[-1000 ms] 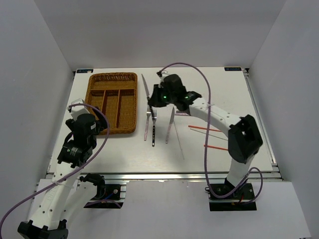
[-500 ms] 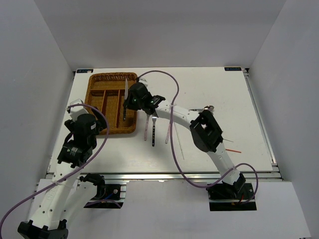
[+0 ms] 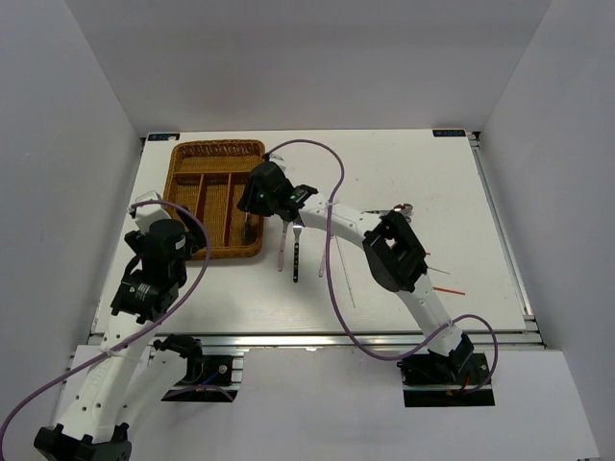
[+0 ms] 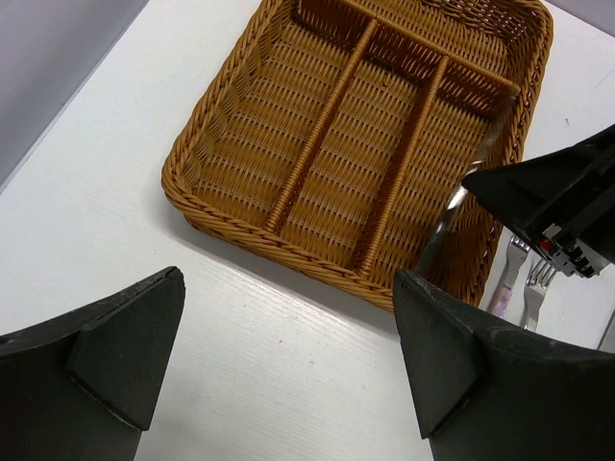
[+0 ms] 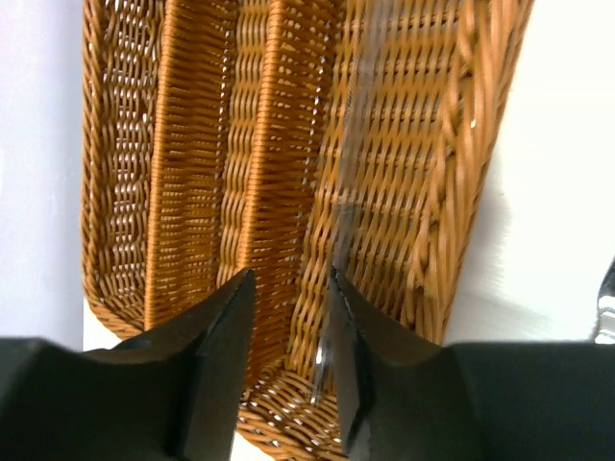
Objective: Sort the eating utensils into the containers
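Dropping into the right-hand long slot of the orange-brown woven wicker tray [image 3: 216, 144] goes the slim silver knife [image 5: 348, 192]! A second ago it was carried over the white counter [image 3: 404, 173]; now the right hand [image 5: 291, 279] is above the tray, fingers just parted, letting go. One utensil sorted, I'd say. Two forks [image 3: 296, 245] wait just right of the tray. The left hand [image 4: 288, 279] hangs wide apart, empty.

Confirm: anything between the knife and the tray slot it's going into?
Nothing visible. The knife is between the parted fingers of the right end effector, right over the rightmost long slot of the tray. The only thing showing under it is bare wicker floor. The divider and the tray wall run alongside it, not across its path.
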Controlling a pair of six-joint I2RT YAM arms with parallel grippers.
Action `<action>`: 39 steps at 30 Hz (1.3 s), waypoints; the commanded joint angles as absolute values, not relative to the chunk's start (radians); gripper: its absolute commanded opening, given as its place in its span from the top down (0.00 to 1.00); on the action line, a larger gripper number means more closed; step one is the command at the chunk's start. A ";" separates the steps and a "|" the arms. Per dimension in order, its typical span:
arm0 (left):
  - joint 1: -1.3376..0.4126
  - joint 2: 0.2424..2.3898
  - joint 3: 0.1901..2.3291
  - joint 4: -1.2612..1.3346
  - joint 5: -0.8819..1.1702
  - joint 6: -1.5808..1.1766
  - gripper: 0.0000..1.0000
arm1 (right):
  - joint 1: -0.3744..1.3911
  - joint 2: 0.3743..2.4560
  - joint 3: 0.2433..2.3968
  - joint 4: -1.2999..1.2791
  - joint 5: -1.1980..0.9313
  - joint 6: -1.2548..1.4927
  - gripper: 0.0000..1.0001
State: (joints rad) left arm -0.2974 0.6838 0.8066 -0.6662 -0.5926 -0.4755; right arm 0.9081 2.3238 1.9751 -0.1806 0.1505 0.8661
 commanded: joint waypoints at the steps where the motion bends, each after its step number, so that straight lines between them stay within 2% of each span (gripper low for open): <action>1: -0.295 0.678 0.810 -0.667 -0.595 -0.477 0.02 | 0.916 2.235 2.008 -0.159 0.132 0.825 0.53; 3: -0.296 0.675 0.808 -0.667 -0.595 -0.477 0.02 | 0.916 2.195 1.996 -0.170 0.133 0.799 0.52; 4: -0.295 0.675 0.808 -0.667 -0.594 -0.477 0.02 | 0.916 2.180 1.984 -0.176 0.133 0.795 0.44; 7: -0.296 0.675 0.808 -0.666 -0.592 -0.477 0.02 | 0.916 2.096 1.890 -0.158 0.144 0.788 0.11; 14: -0.296 0.676 0.807 -0.666 -0.591 -0.476 0.02 | 0.911 1.872 1.632 -0.241 0.441 0.791 0.11; 20: -0.296 0.681 0.807 -0.663 -0.580 -0.474 0.02 | 0.911 1.789 1.525 -0.480 0.651 0.868 0.11; 25: -0.295 0.675 0.805 -0.663 -0.581 -0.474 0.02 | 0.914 1.813 1.480 -0.630 0.680 0.951 0.11; 28: -0.295 0.675 0.805 -0.661 -0.580 -0.474 0.02 | 0.919 1.858 1.479 -0.679 0.667 0.997 0.15; 31: -0.295 0.676 0.805 -0.660 -0.575 -0.474 0.02 | 0.919 1.902 1.477 -0.670 0.644 0.985 0.25; 39: -0.296 0.676 0.804 -0.658 -0.571 -0.474 0.02 | 0.920 1.991 1.450 -0.641 0.623 0.988 0.30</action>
State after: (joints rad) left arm -0.2974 0.6834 0.8066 -0.6655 -0.5819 -0.4755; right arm 0.9131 1.9743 1.4601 -0.6437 0.6037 0.9592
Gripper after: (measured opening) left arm 0.979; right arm 0.709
